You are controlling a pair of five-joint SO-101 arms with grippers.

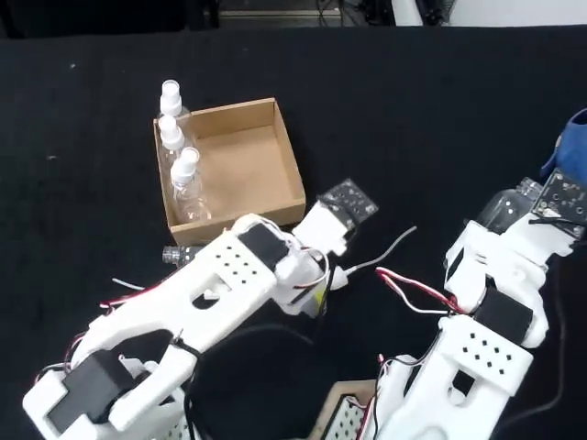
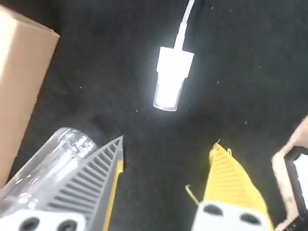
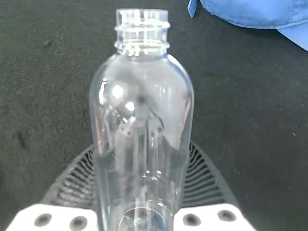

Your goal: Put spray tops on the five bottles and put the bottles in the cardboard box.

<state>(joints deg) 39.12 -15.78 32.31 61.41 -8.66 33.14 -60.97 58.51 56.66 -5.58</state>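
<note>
1. Currently a spray top (image 2: 169,79) lies on the black surface (image 1: 413,110) with its dip tube pointing away. It is just ahead of the left end effector (image 2: 168,144), whose jaws stand partly open with nothing between them.
2. An uncapped bottle (image 3: 142,125) is clamped by its lower body in the right end effector (image 3: 142,147), its threaded neck open and pointing away from the wrist.
3. By the look of it, capping the fourth bottle is the step in hand. The next move calls for the left arm to close on the top's head, lift it and feed the tube into the held neck, which needs close alignment.
4. A second bare bottle (image 1: 179,255) lies on its side just beside the cardboard box (image 1: 257,174), close against the left end effector's outer jaw. It would be the fifth.
5. Three capped bottles (image 1: 186,179) appear to stand in a row along one wall inside the box.
6. A blue cloth (image 1: 570,147) lies at the surface's edge, near the right arm.
</note>
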